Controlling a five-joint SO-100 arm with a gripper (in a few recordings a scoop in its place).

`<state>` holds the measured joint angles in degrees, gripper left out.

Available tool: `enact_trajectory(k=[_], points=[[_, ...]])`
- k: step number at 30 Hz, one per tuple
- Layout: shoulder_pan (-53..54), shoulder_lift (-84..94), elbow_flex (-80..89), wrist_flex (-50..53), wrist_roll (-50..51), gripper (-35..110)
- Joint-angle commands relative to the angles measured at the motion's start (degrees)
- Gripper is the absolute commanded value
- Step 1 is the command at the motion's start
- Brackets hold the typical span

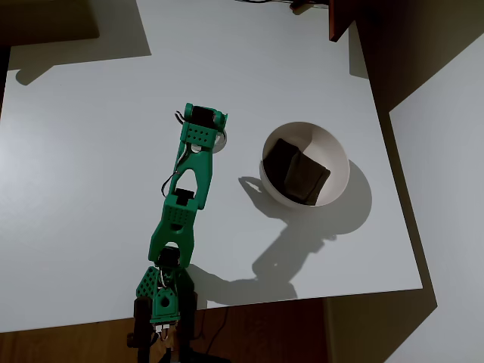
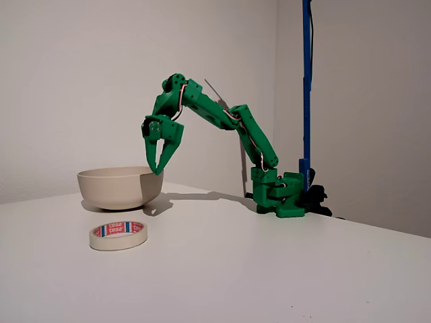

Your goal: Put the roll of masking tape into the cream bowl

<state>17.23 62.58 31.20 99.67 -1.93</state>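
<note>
The roll of masking tape (image 2: 118, 235) lies flat on the white table, an off-white ring with red marks on its inner core. In the overhead view just a pale arc of the tape (image 1: 221, 142) peeks out beside the green arm's head. The cream bowl (image 1: 338, 153) stands right of it, holding dark brown square pieces (image 1: 297, 172). In the fixed view the bowl (image 2: 114, 192) sits behind the tape. My gripper (image 2: 158, 169) hangs in the air pointing down, well above the table, its tips together and nothing between them. From above, the gripper (image 1: 206, 134) sits over the tape.
The arm's base (image 2: 279, 195) stands at the table's edge, beside a blue pole (image 2: 306, 81). The table's right edge (image 1: 393, 181) runs close past the bowl. Bare white tabletop (image 1: 83, 166) spreads left of the arm.
</note>
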Motion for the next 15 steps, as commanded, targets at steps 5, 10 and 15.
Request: enact_trajectory(k=[5, 10, 15], points=[[0.1, -3.0, -4.7, 0.6, 0.5, 19], [0.3, -5.9, -4.7, -1.1, 0.4, 19], [-0.1, -8.2, -4.7, -2.5, 0.4, 19]])
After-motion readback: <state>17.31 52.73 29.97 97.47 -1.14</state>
